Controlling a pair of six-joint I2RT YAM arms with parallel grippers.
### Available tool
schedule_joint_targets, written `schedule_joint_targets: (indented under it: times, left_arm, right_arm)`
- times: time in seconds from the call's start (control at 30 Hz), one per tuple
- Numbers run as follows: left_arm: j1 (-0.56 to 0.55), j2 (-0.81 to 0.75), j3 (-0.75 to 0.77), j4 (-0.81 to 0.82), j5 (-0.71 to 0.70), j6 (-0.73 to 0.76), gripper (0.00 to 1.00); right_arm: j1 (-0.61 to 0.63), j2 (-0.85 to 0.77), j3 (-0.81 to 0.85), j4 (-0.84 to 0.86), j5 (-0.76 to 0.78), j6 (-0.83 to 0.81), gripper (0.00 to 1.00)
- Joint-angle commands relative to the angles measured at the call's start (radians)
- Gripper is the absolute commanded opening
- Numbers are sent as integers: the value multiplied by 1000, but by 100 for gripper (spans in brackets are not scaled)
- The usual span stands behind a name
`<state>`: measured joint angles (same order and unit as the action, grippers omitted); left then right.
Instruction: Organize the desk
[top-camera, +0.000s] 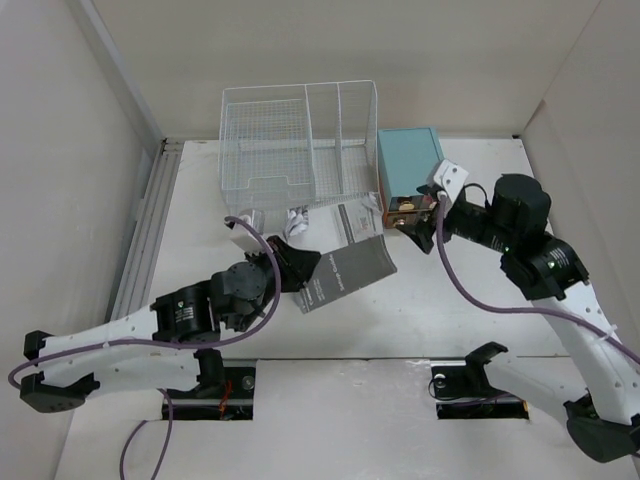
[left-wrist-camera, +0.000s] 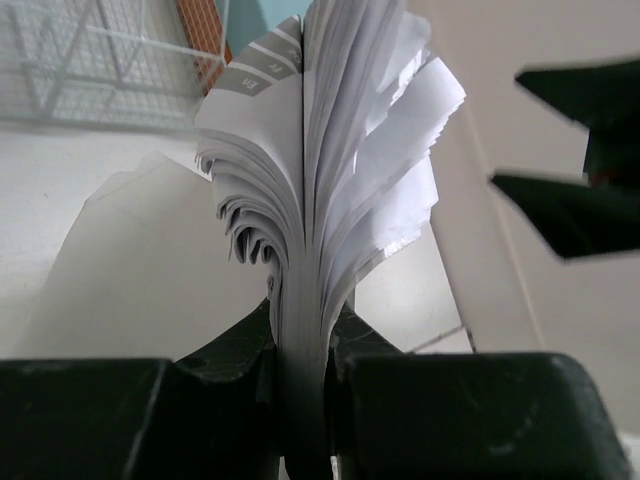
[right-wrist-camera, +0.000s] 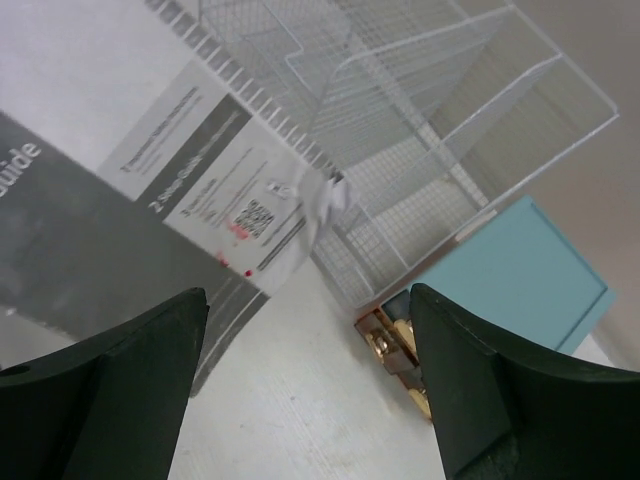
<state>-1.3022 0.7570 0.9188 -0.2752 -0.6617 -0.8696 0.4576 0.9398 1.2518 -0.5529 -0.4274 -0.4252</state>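
Note:
The white desk (top-camera: 420, 300) carries everything. My left gripper (top-camera: 291, 266) is shut on a grey and white booklet (top-camera: 345, 262) and holds it by its edge, tilted, in front of the wire rack. In the left wrist view the jaws (left-wrist-camera: 300, 370) clamp the booklet (left-wrist-camera: 320, 180), whose pages fan out upward. My right gripper (top-camera: 425, 228) is open and empty, just in front of the teal box (top-camera: 408, 162) with orange drawers. In the right wrist view its fingers (right-wrist-camera: 110, 400) straddle bare desk, with a drawer (right-wrist-camera: 395, 350) holding golden items beside the right finger.
A white wire-mesh rack (top-camera: 298, 140) stands at the back centre, left of the teal box. Crumpled corners of the held booklet's pages show before the rack, one also in the right wrist view (right-wrist-camera: 325, 200). Walls enclose the desk. Two cutouts (top-camera: 225, 385) sit at the near edge.

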Motion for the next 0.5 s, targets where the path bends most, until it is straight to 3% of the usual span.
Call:
schedule_joint_targets:
  times: [0.0,0.27,0.47]
  left_arm:
    - [0,34,165,145,-156,-43,0]
    - [0,180,393,174,-325,-14,0]
    - [0,280,602,208,-363,38,0]
  right_arm:
    - [24,-110,-55,132,-27,-39,86]
    - [33,-139,-106,166,-8,-211,92]
    - [33,-105,-23,151,-16,-316,92]
